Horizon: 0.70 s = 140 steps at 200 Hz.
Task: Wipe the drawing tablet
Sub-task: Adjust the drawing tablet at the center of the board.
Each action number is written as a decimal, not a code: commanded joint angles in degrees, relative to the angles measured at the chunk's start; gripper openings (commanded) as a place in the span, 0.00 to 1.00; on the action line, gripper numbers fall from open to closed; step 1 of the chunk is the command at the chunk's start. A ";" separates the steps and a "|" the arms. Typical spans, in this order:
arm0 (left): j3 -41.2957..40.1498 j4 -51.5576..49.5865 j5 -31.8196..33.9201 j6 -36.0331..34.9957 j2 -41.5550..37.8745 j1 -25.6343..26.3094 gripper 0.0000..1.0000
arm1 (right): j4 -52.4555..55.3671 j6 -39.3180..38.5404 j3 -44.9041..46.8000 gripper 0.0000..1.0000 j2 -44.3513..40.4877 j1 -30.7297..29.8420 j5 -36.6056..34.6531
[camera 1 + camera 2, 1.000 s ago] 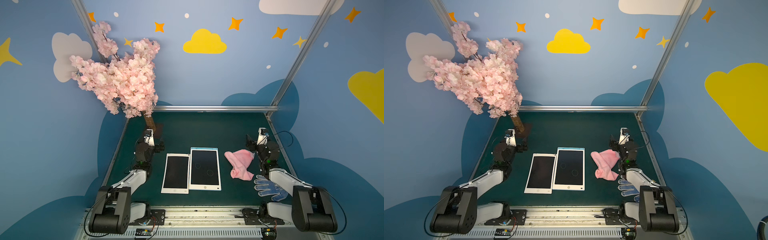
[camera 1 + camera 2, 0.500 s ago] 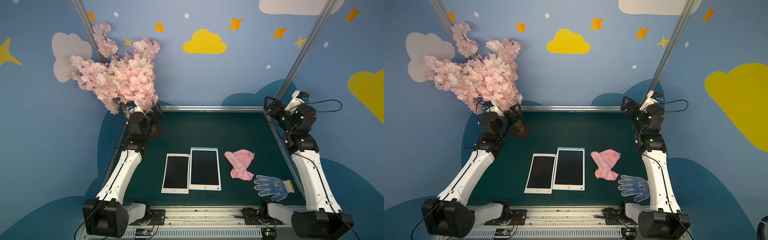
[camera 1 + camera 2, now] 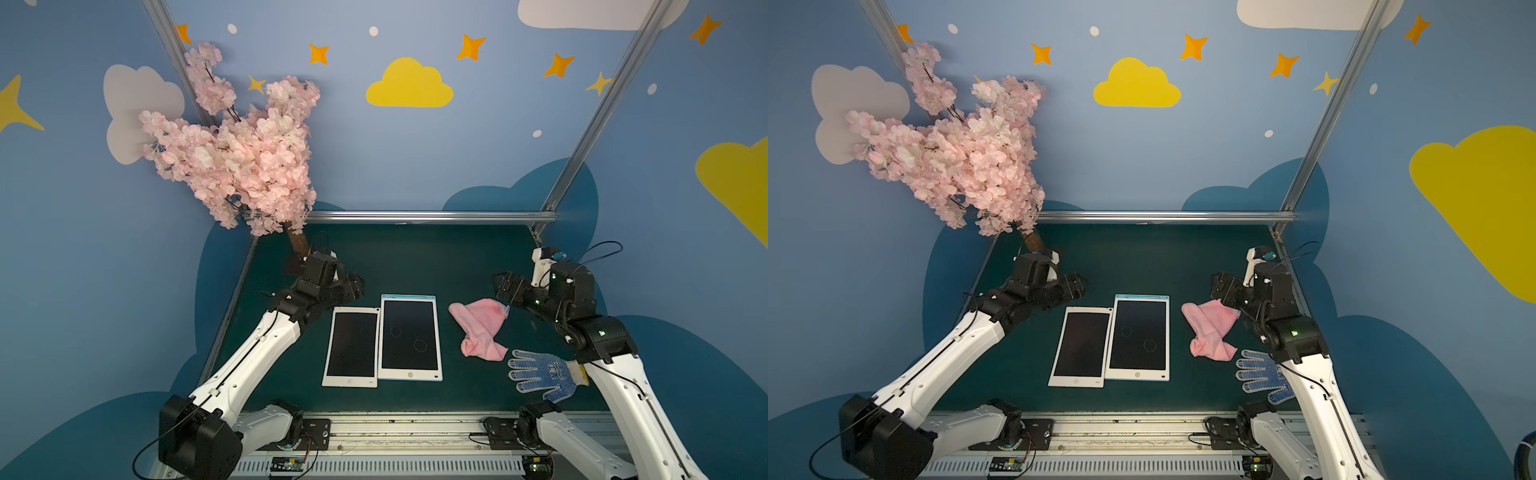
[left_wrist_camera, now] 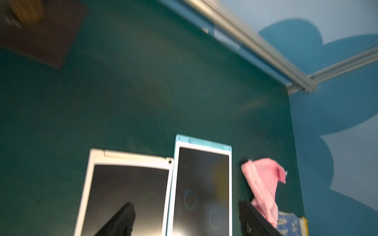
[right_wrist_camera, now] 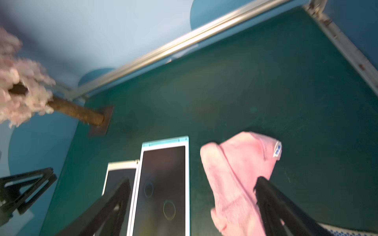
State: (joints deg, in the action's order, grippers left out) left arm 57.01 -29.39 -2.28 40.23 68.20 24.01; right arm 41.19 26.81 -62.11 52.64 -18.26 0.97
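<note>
Two drawing tablets lie side by side mid-table in both top views: a blue-framed tablet (image 3: 410, 337) (image 3: 1139, 336) with two faint circles on its dark screen, and a white tablet (image 3: 353, 347) to its left. A crumpled pink cloth (image 3: 480, 328) (image 5: 237, 173) lies right of them. My left gripper (image 3: 353, 286) (image 4: 186, 204) hovers open beyond the white tablet's far left corner, holding nothing. Just beyond the cloth's far end, my right gripper (image 3: 500, 286) (image 5: 192, 180) hangs open and empty.
A blue-dotted white work glove (image 3: 540, 376) lies near the right arm, in front of the cloth. A pink blossom tree (image 3: 241, 158) stands on a brown base (image 3: 297, 257) at the far left corner. Metal rails (image 3: 415, 216) edge the green mat.
Both arms rose from a folded rest to a high pose, then came down and inward over the table. The left jaws have narrowed a little. Tablets, cloth and glove have not moved.
</note>
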 commanded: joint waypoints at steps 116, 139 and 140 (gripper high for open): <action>21.54 -12.09 -16.58 -2.61 39.14 2.63 0.62 | 12.72 10.53 7.92 0.78 17.93 -53.93 -7.91; 26.07 -11.88 -16.17 -2.46 42.95 0.90 0.63 | 12.16 11.34 6.27 0.77 26.02 -56.82 -5.26; 26.19 -11.86 -16.22 -2.45 43.01 0.79 0.64 | 12.20 11.34 6.15 0.77 26.46 -56.85 -5.09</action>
State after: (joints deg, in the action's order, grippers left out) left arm 79.35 -38.02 -16.19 39.16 108.88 26.35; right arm 52.66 35.48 -54.68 72.86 -73.12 -5.50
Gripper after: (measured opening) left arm 0.629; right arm 0.775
